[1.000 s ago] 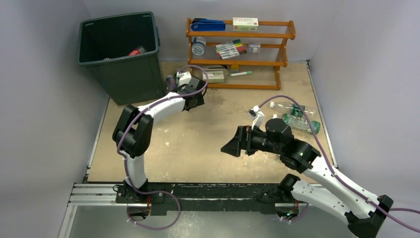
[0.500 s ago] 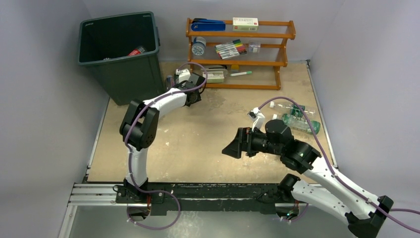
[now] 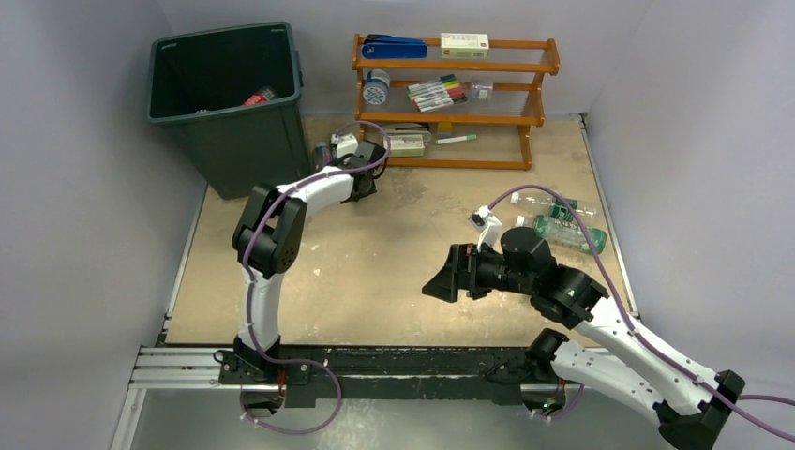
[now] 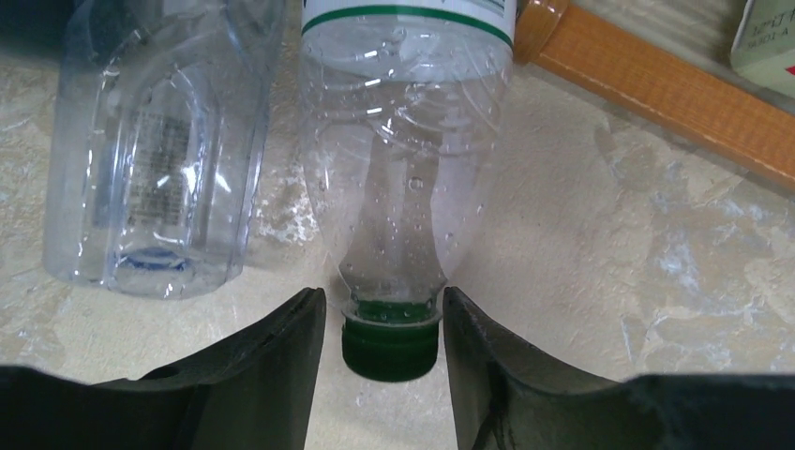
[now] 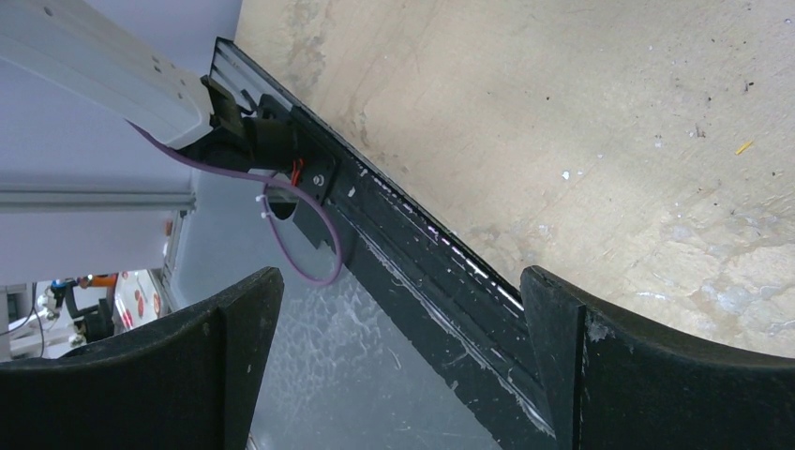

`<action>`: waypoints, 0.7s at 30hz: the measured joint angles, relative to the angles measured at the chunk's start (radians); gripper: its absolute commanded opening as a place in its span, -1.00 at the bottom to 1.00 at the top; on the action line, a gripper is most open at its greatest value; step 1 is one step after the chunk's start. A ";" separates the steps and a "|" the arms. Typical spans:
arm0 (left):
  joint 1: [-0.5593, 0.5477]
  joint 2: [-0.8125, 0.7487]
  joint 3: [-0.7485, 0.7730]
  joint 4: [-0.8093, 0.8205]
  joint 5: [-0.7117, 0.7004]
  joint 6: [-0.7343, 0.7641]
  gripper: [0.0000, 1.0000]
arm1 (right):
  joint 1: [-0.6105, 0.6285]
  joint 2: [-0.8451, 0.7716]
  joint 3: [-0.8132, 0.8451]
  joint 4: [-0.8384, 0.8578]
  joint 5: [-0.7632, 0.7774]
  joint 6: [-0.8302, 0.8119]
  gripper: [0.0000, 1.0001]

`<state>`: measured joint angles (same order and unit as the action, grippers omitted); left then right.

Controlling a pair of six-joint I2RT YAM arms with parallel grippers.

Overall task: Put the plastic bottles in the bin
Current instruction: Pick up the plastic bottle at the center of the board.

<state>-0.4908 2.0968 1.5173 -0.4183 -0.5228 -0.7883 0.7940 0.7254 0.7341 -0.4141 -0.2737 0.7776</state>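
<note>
Your left gripper sits with its fingers snug either side of the dark green cap of a clear plastic bottle with a green label band, lying on the beige tabletop near the dark green-grey square bin; can't tell if it's actually pinched. Your right gripper hangs wide open, empty

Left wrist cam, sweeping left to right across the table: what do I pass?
clear bottle → green-capped bottle, cap end nearest the camera → orange rack rail → pale box corner at the far right edge.
</note>
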 measured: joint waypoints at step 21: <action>0.019 -0.048 -0.050 0.012 0.067 0.033 -0.46 | 0.000 0.037 -0.010 0.039 -0.001 -0.003 0.99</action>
<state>-0.4717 2.0491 1.4677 -0.4061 -0.4561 -0.7551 0.7940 0.7624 0.7242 -0.3752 -0.2749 0.7750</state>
